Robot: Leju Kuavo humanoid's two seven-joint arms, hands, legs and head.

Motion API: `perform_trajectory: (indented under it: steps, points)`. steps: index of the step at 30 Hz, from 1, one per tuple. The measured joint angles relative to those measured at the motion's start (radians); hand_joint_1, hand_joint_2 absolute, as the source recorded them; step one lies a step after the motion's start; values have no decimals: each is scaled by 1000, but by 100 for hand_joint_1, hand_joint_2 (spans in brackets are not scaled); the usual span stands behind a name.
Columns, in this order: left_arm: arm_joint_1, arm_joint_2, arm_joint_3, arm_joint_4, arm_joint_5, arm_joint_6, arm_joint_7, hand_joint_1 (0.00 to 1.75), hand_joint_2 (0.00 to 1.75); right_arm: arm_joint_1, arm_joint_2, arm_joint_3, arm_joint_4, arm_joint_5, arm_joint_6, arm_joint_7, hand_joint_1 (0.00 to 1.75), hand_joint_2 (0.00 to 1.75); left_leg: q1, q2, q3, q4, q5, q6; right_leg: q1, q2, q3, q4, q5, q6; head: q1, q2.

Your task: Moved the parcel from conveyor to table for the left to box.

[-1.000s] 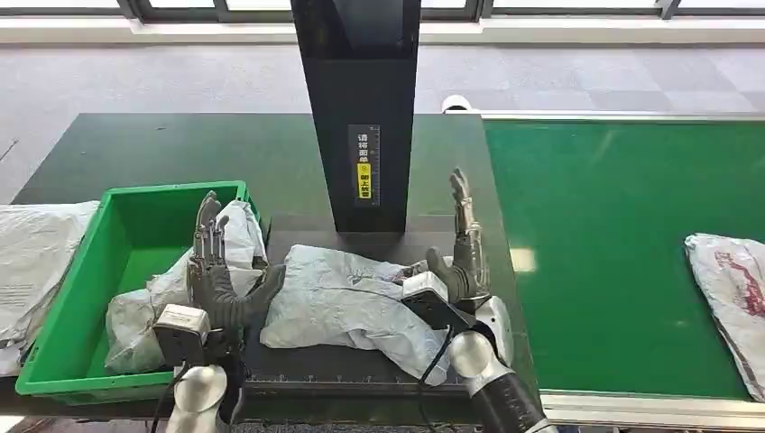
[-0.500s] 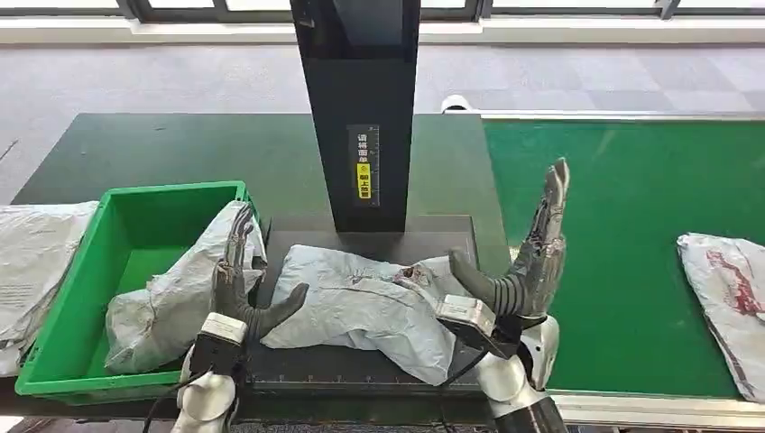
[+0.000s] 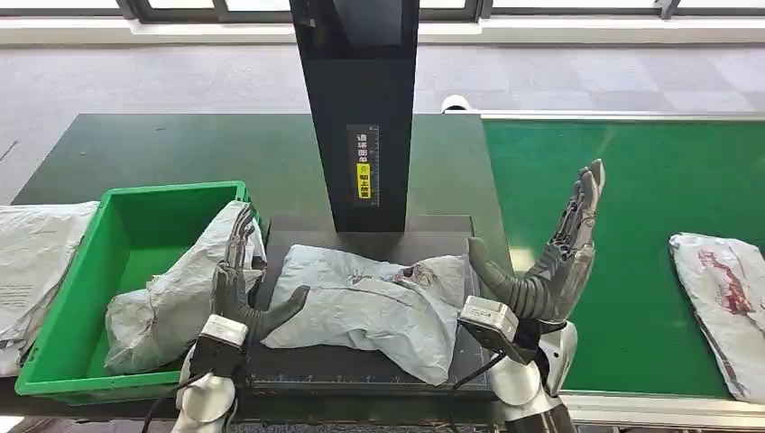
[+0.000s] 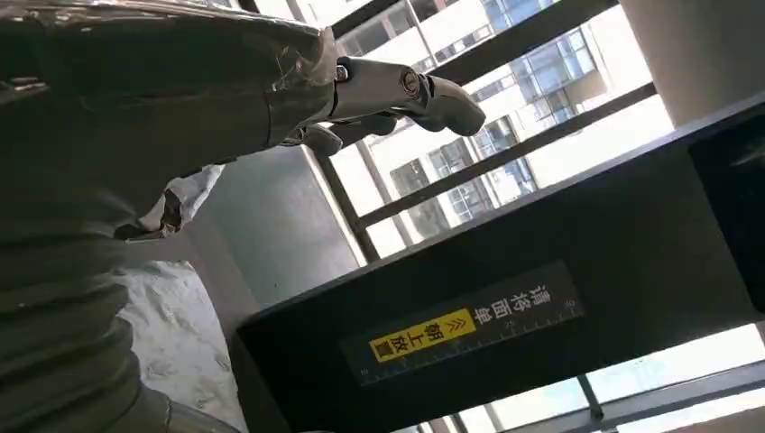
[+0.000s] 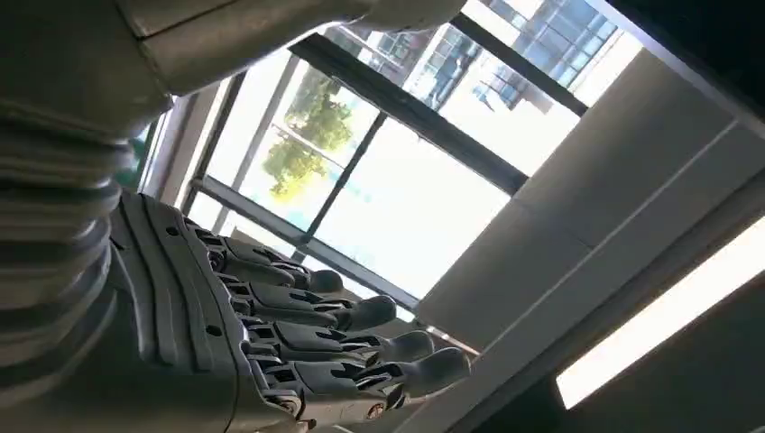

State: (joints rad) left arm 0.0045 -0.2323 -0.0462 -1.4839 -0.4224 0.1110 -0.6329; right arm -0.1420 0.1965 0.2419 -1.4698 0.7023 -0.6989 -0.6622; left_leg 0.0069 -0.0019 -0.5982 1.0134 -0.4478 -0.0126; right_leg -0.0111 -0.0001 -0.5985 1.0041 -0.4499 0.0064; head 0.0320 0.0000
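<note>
Parcel (image 3: 365,302) flat on the dark surface (image 3: 361,365), left hand (image 3: 242,293) and right hand (image 3: 550,262) flanking its edges, fingers spread, holding nothing.

My left hand (image 3: 236,289) covers part of the bagged parcel in the green bin (image 3: 68,361), whose corner runs off the picture's bottom, the grey bag (image 3: 32,262) at the far left is cut by the edge, and the tower's yellow label (image 3: 364,162) is large enough to read in the left wrist view.
</note>
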Motion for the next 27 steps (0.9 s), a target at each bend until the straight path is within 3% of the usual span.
perform_trajectory:
  steps: [4, 14, 24, 25, 27]
  points:
    - [3, 23, -58, 49, -246, -134, 73, 0, 175, 12, 18, -34, 0, -15, 0, -33, 0, 175, 0, -1, 0, 0, 0, 0, 0, -2, 1, 0, -1, 1, 0, 0]
    - [5, 43, -135, 157, -358, -182, 105, 0, 175, 23, 37, -66, 0, -27, 0, -35, 0, 175, 0, 2, 0, 0, -1, 0, 0, 2, 0, 0, -1, 0, 0, 0]
    - [-85, 47, -177, 345, -394, -174, 114, 0, 175, 20, 45, -78, 0, -17, 0, -35, 0, 175, 0, 2, 0, 0, -1, 0, 0, 1, 0, 0, -1, 0, 0, 0]
    - [-91, 47, -179, 354, -394, -175, 113, 175, 175, 19, 45, -82, 0, -14, 0, -35, 0, 175, 0, 2, 0, 0, -1, 0, 0, 1, 0, 0, -1, 0, 0, 0]
    - [-106, 47, -183, 370, -405, -183, 117, 175, 175, 16, 45, -82, 0, -11, 0, -35, 0, 175, 0, 2, 0, 0, -1, 0, 0, 1, 1, 0, -1, 1, 0, 0]
